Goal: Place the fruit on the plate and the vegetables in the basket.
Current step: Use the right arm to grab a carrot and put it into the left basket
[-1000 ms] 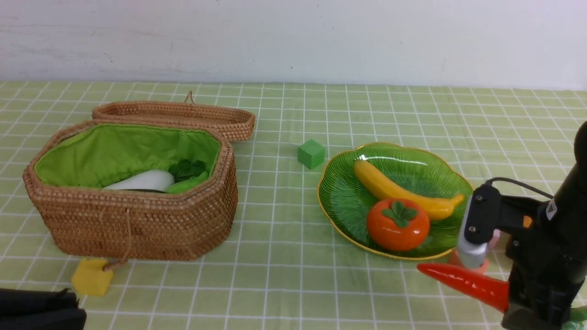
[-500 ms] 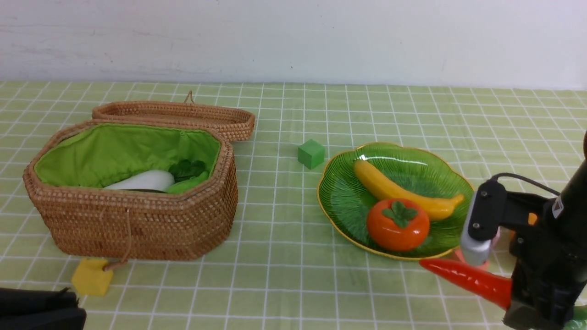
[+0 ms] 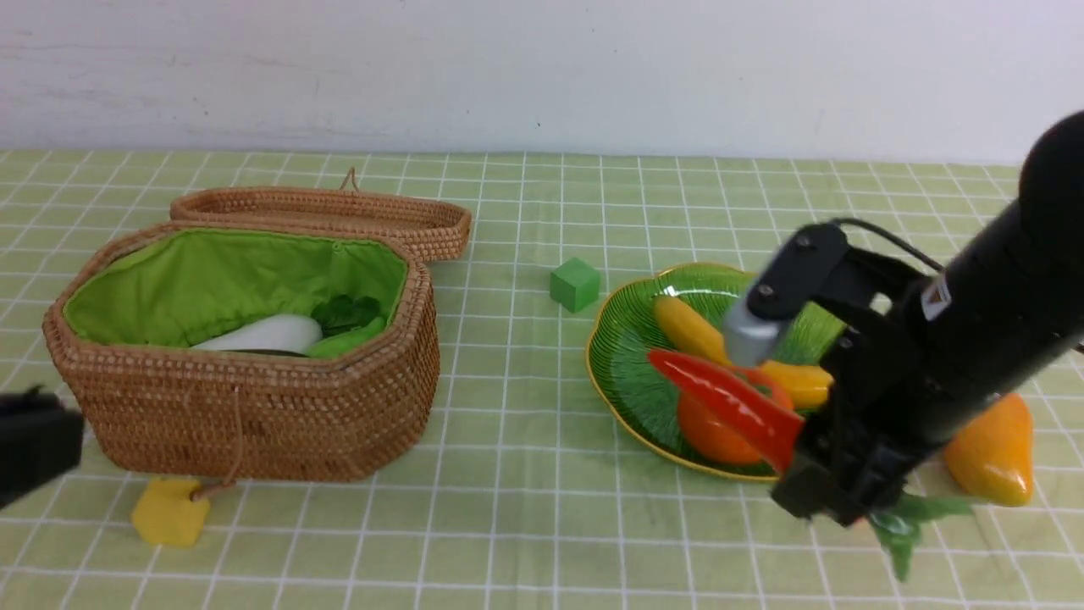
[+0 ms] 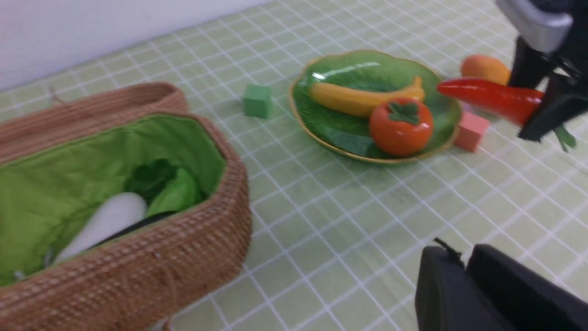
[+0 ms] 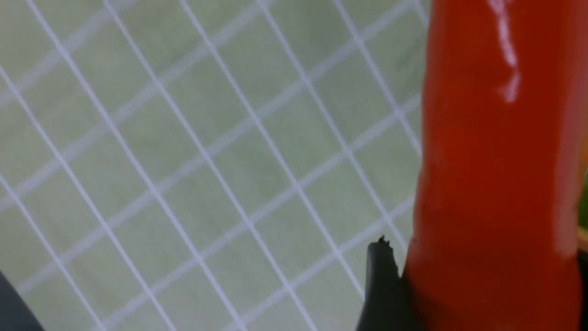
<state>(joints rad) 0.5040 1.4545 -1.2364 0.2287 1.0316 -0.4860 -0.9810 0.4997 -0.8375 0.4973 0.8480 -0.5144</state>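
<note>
My right gripper (image 3: pixel 796 462) is shut on the thick end of the red-orange carrot (image 3: pixel 728 402), held in the air over the front of the green plate (image 3: pixel 631 373). The carrot's tip points left and its leaves hang below the arm. In the right wrist view the carrot (image 5: pixel 496 161) sits against a black finger (image 5: pixel 381 285). The banana (image 3: pixel 690 330) and the persimmon (image 3: pixel 707 432) lie on the plate. The mango (image 3: pixel 991 453) rests on the cloth to the plate's right. The wicker basket (image 3: pixel 246 415) holds a white radish (image 3: pixel 262 335) and leafy greens (image 3: pixel 347 339). My left gripper (image 4: pixel 464 257) is shut and empty, in the air beside the basket.
The basket's lid (image 3: pixel 322 216) lies open behind it. A green cube (image 3: pixel 574 284) stands between basket and plate. A yellow cube (image 3: pixel 169 512) sits by the basket's front cord, and a pink cube (image 4: pixel 471 132) sits beside the plate's rim.
My right arm has lifted the carrot off the cloth and carried it up and left over the plate, uncovering the mango. My left gripper has shifted a little at the left edge.
</note>
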